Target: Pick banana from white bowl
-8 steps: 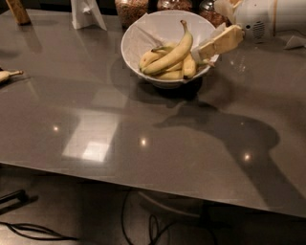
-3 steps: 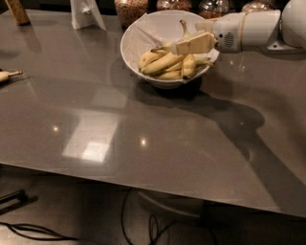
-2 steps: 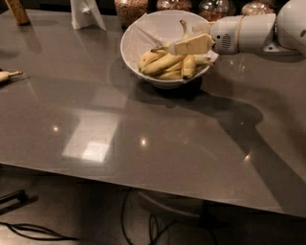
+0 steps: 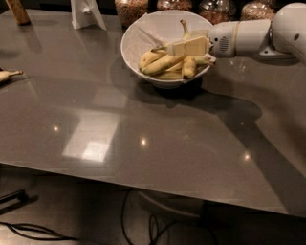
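The white bowl (image 4: 138,33) stands at the back middle of the grey table (image 4: 143,143). Several yellow bananas lie piled in it. The banana (image 4: 165,63), the longest one, lies across the pile, and its dark-tipped stem (image 4: 183,25) rises at the far side. My gripper (image 4: 187,49) reaches in from the right, over the bowl's right rim. It sits low on the pile, right in front of the stem end. Part of the banana is hidden behind it.
Glass jars of grains (image 4: 131,9) line the back edge behind the bowl. A white stand (image 4: 86,14) and a brown object (image 4: 19,10) are at the back left. A small banana piece (image 4: 7,75) lies at the left edge. Cables (image 4: 43,232) lie on the floor below the front edge.
My gripper has moved left from the bowl's right rim to over the bananas and dropped lower onto the pile. The bowl and the bananas have stayed in place.
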`<state>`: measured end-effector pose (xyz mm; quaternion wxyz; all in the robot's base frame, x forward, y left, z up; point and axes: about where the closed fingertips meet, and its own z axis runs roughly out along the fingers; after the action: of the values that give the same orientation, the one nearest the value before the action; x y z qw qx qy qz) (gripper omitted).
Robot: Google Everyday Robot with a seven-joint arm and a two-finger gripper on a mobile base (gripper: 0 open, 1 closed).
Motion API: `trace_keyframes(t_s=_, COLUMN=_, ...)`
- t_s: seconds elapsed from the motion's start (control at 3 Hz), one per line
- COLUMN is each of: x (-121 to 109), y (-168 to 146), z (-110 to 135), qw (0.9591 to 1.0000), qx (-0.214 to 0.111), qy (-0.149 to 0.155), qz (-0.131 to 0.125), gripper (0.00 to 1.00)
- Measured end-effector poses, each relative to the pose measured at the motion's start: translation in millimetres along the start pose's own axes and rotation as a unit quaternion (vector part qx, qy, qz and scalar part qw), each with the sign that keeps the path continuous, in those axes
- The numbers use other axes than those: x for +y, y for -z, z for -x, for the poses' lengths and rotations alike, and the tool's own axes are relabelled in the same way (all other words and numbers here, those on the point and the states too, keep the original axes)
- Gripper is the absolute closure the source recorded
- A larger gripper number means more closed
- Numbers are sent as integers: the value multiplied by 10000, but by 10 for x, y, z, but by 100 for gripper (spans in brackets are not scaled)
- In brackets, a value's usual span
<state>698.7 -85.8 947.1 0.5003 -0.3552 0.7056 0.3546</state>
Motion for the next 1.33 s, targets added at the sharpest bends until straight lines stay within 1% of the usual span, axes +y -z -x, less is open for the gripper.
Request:
trace_keyframes(t_s=0.33, x=-4, y=-39, z=-56, qw=9998, qx=14, qy=-160, qz=77, gripper=21)
trace_keyframes(t_s=0.67, x=-1, y=-68, z=-88, qw=9996, qx=2, qy=-260, qz=136, gripper=39)
trace_keyframes(t_s=1.0, x=3, y=-73, z=-88, qw=9995, qx=-17, qy=-285, qz=152, gripper=64)
trace_keyframes(t_s=1.33, x=64, y=-21, z=16, qw=9995, qx=-159, qy=-209, qz=146, gripper=85)
